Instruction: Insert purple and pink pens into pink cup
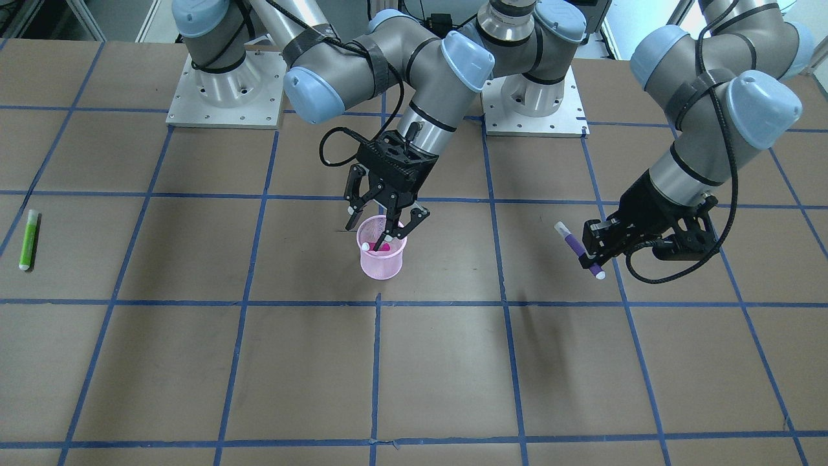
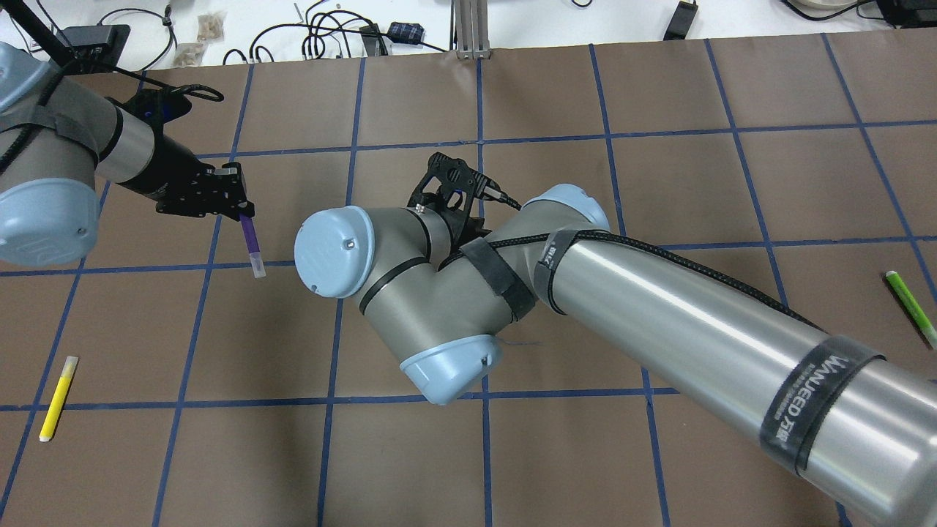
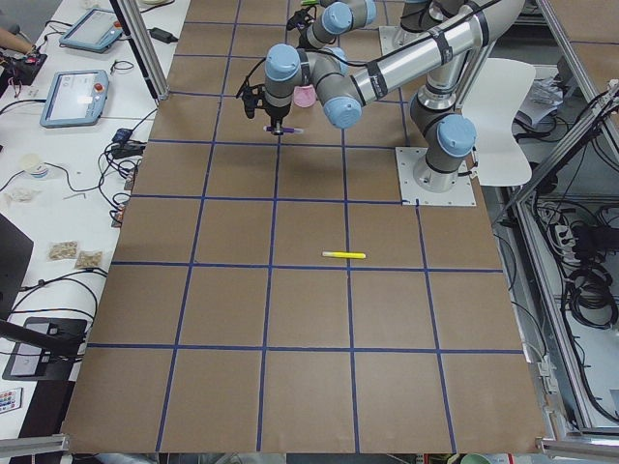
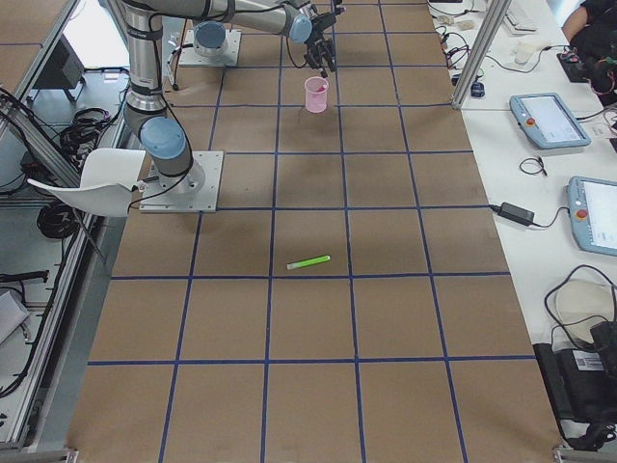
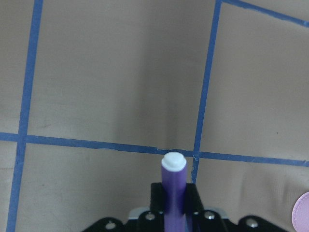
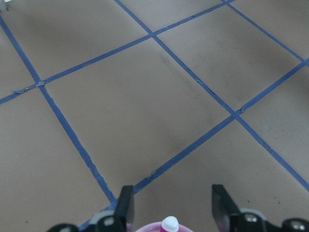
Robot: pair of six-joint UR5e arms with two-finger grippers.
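Observation:
The pink mesh cup stands upright near the table's middle. The pink pen leans inside it, white tip up; that tip also shows in the right wrist view. My right gripper hangs just above the cup's rim, open and empty, fingers apart on both sides of the pen. My left gripper is shut on the purple pen and holds it tilted above the table, well to the cup's side. The purple pen also shows in the overhead view and the left wrist view. The right arm hides the cup in the overhead view.
A green pen lies on the table on my far right. A yellow pen lies on my near left. Both arm bases stand at the back edge. Brown table with blue tape grid.

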